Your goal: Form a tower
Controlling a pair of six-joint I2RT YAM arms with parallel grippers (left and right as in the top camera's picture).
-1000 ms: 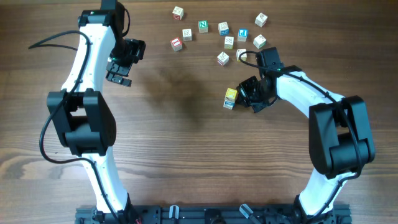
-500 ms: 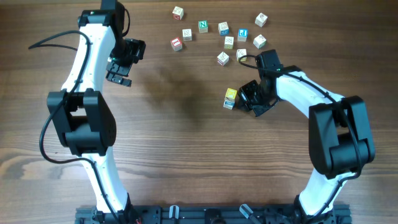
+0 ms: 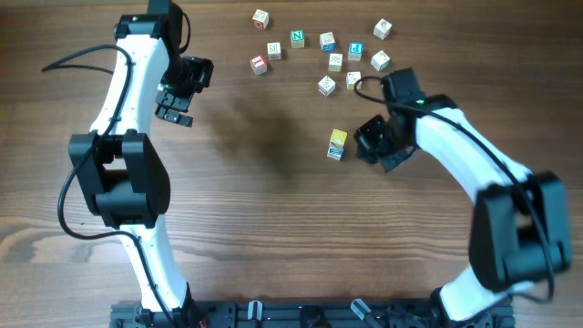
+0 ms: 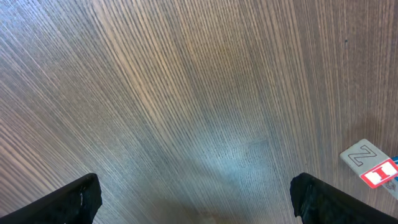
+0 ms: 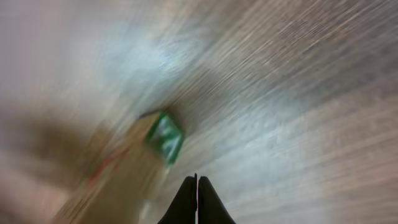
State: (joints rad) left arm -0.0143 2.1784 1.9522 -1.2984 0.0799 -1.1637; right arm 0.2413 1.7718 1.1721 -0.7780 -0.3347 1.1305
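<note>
Right of table (image 3: 273, 228) centre, the tower (image 3: 338, 144) shows yellow over blue. At its 3 o'clock the right tool (image 3: 363, 146), closed and empty, should back off gently before fetching a cube (image 3: 326, 86). Left tool (image 3: 175, 102) gapes open.

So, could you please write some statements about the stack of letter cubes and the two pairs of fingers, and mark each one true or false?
1. The left fingers are wide open and hold nothing. True.
2. The right fingers grip a cube. False: they are shut on nothing.
3. The narrow stack of pale wooden letter cubes shows a yellow face on top. True.
4. The stack stands in the middle of the loose wooden letter cubes. False: it stands apart from that group, nearer to the robot's base.
</note>
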